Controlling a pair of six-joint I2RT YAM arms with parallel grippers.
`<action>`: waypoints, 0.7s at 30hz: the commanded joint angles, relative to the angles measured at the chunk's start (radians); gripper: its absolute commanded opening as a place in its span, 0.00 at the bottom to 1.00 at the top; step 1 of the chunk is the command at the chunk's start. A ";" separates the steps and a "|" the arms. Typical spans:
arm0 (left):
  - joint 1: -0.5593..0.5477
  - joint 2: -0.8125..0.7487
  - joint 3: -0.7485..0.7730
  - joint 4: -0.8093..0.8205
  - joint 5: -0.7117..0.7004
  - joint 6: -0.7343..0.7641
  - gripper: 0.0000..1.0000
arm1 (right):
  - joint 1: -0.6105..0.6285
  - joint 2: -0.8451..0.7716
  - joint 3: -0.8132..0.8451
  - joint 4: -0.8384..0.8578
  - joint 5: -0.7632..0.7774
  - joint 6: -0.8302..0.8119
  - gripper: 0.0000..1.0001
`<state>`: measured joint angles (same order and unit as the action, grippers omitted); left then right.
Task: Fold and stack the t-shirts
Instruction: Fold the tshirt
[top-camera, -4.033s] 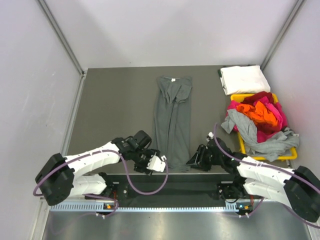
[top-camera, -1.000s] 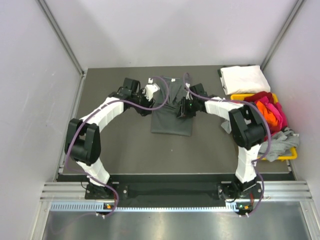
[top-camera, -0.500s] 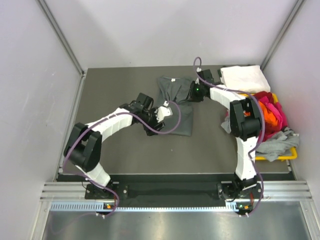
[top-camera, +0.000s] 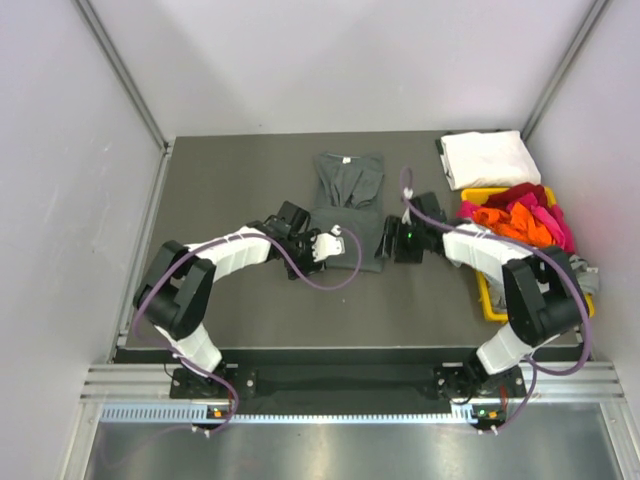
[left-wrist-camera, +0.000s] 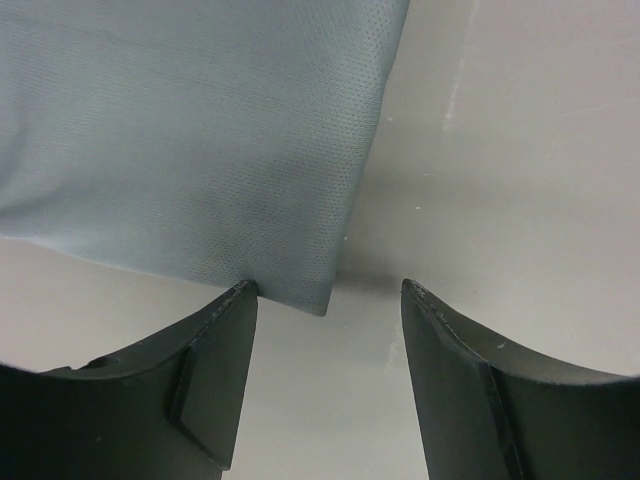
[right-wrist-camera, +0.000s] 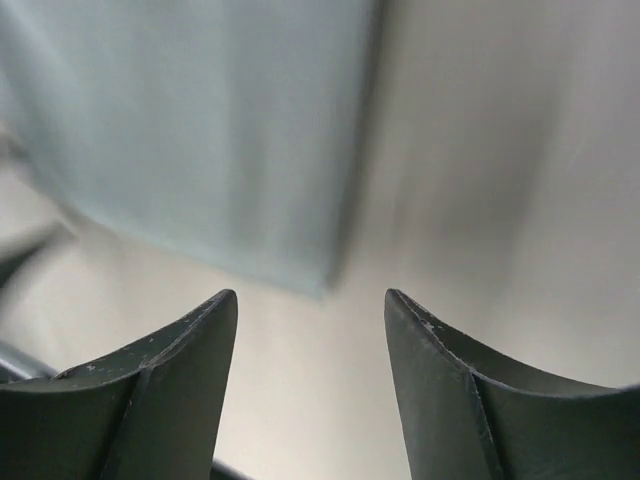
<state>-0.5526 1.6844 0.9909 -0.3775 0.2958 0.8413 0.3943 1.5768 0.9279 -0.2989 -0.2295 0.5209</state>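
The dark grey t-shirt (top-camera: 350, 200) lies folded near the middle of the table (top-camera: 230, 180), a little toward the top of the picture from above. The left gripper (left-wrist-camera: 328, 292) is down low at the shirt's lower left corner. Its fingers are spread apart and hold nothing. The corner of the cloth lies on the table right between the two tips. The right gripper (right-wrist-camera: 310, 297) is at the shirt's lower right corner, spread wide too, with nothing in it. Its view is blurry. The white t-shirt (top-camera: 487, 157) lies folded in the upper right corner of the table. Just below it, a heap of t-shirts (top-camera: 520, 215), orange, pink and red, fills the yellow bin (top-camera: 484, 296).
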 joint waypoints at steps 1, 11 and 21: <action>-0.004 0.009 -0.018 0.074 0.008 0.025 0.64 | 0.046 -0.043 -0.086 0.081 -0.033 0.080 0.61; -0.006 0.040 -0.043 0.173 -0.043 0.010 0.43 | 0.060 0.049 -0.146 0.234 -0.045 0.149 0.51; -0.006 -0.040 -0.052 0.056 -0.083 -0.077 0.00 | 0.063 -0.004 -0.162 0.244 -0.143 0.166 0.00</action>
<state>-0.5583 1.7050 0.9592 -0.2596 0.2333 0.8146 0.4454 1.6402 0.7818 -0.0799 -0.3260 0.6807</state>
